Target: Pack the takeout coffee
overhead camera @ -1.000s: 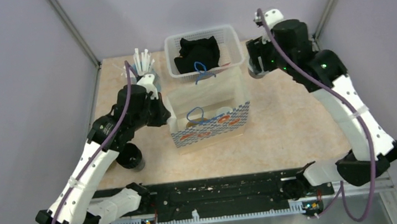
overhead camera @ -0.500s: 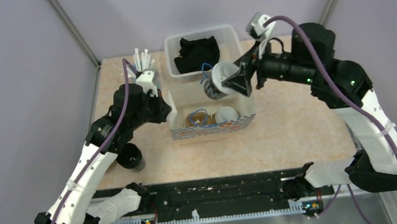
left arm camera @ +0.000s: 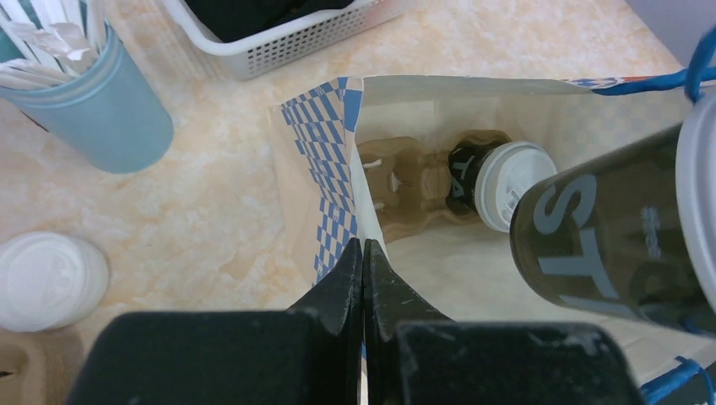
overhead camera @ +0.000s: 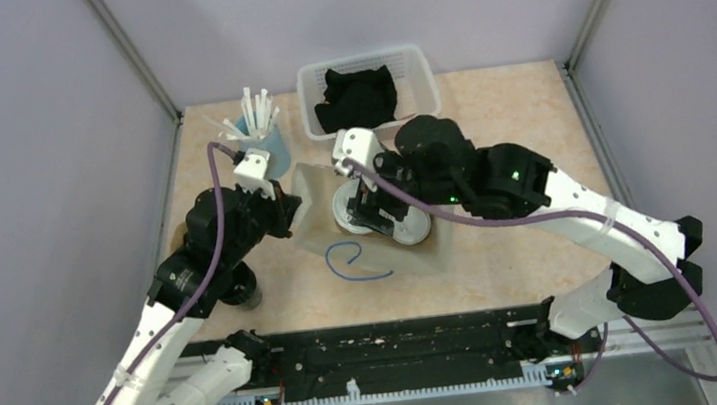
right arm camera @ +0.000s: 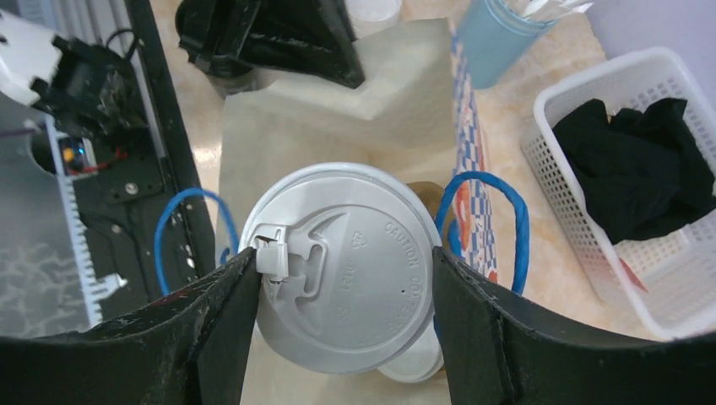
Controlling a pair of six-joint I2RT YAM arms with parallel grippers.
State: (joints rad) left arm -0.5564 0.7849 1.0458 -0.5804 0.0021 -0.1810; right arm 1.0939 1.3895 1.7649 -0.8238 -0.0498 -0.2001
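Observation:
A paper bag (overhead camera: 396, 259) with blue checks and blue handles stands open mid-table. My left gripper (overhead camera: 285, 210) is shut on its left rim (left arm camera: 359, 211), holding the mouth open. Inside lies a brown pulp carrier (left arm camera: 405, 181) with one dark, white-lidded cup (left arm camera: 498, 181) in it; that cup also shows from above (overhead camera: 413, 225). My right gripper (overhead camera: 367, 207) is shut on a second dark cup with grey lettering (left arm camera: 608, 236) and a white lid (right arm camera: 355, 261). It holds it upright at the bag's mouth, above the carrier. Both fingers (right arm camera: 224, 321) press the lid's sides.
A blue tumbler of white straws (overhead camera: 262, 137) stands back left. A white basket with black cloth (overhead camera: 367, 86) is behind the bag. A black-topped cup (overhead camera: 240, 290) with a clear grey base stands by the left arm. Another white-lidded cup (left arm camera: 46, 278) sits left of the bag.
My right arm swung from the back right to over the bag, carrying the cup across to its mouth. The bag has tipped and opened wider; my left gripper kept its hold.

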